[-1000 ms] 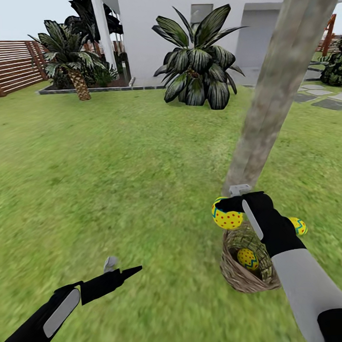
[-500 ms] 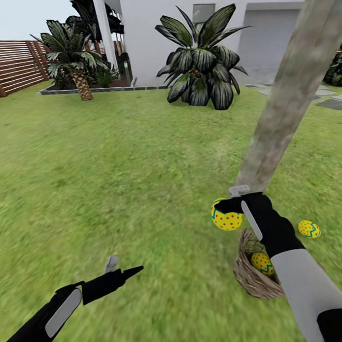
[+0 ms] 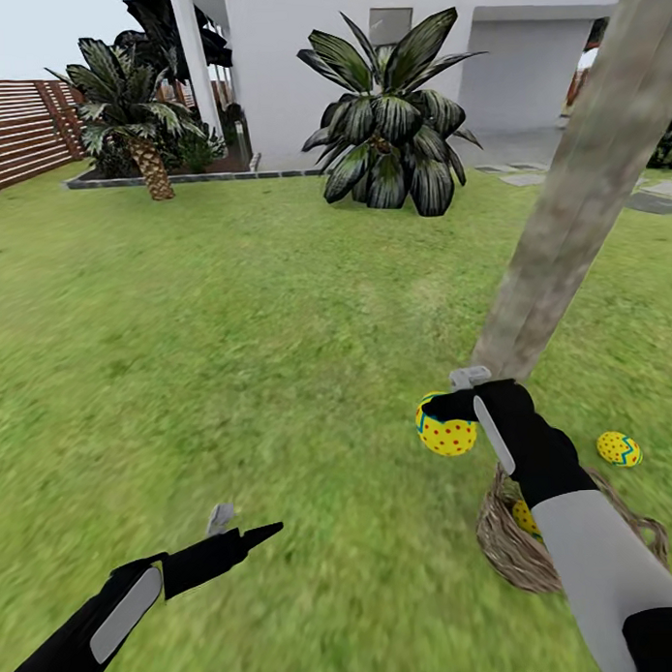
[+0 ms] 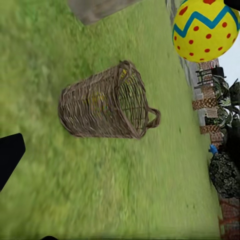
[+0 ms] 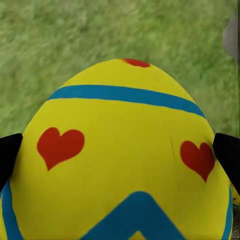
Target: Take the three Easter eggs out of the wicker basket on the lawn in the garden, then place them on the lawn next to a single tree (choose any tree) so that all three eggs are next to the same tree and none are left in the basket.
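One egg lies by the tree, the right gripper clamps another, and what looks like the third sits in the wicker basket beside that trunk.

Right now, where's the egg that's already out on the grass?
In the head view, that Easter egg lies on the lawn at the right, beyond the wicker basket and right of the tree trunk.

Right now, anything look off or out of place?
Nothing looks damaged or spilled. The wicker basket sits upright on the lawn by the tree with one egg inside; another egg lies on the grass, and the right gripper holds the third.
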Robot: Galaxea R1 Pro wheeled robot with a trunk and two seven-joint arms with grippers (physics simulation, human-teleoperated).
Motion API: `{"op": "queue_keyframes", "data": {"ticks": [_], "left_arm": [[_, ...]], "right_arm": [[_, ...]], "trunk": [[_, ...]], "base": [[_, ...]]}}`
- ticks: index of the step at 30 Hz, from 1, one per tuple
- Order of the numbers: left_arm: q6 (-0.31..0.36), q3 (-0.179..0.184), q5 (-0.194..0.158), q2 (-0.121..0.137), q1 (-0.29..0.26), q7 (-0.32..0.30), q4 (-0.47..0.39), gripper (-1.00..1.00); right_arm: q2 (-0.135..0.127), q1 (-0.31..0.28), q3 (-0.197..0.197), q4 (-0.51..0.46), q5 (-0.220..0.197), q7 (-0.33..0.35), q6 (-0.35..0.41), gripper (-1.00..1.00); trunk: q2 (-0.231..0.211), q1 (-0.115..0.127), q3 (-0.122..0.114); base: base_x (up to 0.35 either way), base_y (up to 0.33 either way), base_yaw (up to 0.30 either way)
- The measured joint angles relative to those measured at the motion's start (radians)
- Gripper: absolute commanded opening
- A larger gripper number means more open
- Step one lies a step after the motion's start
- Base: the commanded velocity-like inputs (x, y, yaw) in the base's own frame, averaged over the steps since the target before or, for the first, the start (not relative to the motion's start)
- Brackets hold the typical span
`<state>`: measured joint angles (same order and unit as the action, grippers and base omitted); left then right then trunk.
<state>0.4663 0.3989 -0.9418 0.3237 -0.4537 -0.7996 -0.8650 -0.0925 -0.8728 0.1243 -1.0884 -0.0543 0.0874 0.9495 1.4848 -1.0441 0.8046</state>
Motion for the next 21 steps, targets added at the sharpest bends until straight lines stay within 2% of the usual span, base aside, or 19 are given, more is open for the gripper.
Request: {"op": "queue_keyframes", "data": {"ticks": [3, 7, 21], "left_arm": [[0.0, 0.0, 0.0, 0.0, 0.0, 0.0, 0.0, 1.0], [0.0, 0.0, 0.0, 0.001, 0.0, -0.001, 0.0, 1.0], [0.0, 0.0, 0.0, 0.001, 0.0, -0.001, 0.0, 1.0]], "right_arm": [[0.0, 0.0, 0.0, 0.012, 0.001, -0.001, -0.001, -1.0], [0.027, 0.0, 0.0, 0.014, 0.002, -0.002, -0.002, -1.0], [0.04, 0.0, 0.0, 0.048, 0.002, -0.003, 0.0, -1.0]], "trunk": [[0.0, 0.0, 0.0], [0.0, 0.0, 0.0], [0.0, 0.0, 0.0]], "base": [[0.098, 0.259, -0.271], [0.098, 0.259, -0.272], [0.098, 0.259, -0.268]]}}
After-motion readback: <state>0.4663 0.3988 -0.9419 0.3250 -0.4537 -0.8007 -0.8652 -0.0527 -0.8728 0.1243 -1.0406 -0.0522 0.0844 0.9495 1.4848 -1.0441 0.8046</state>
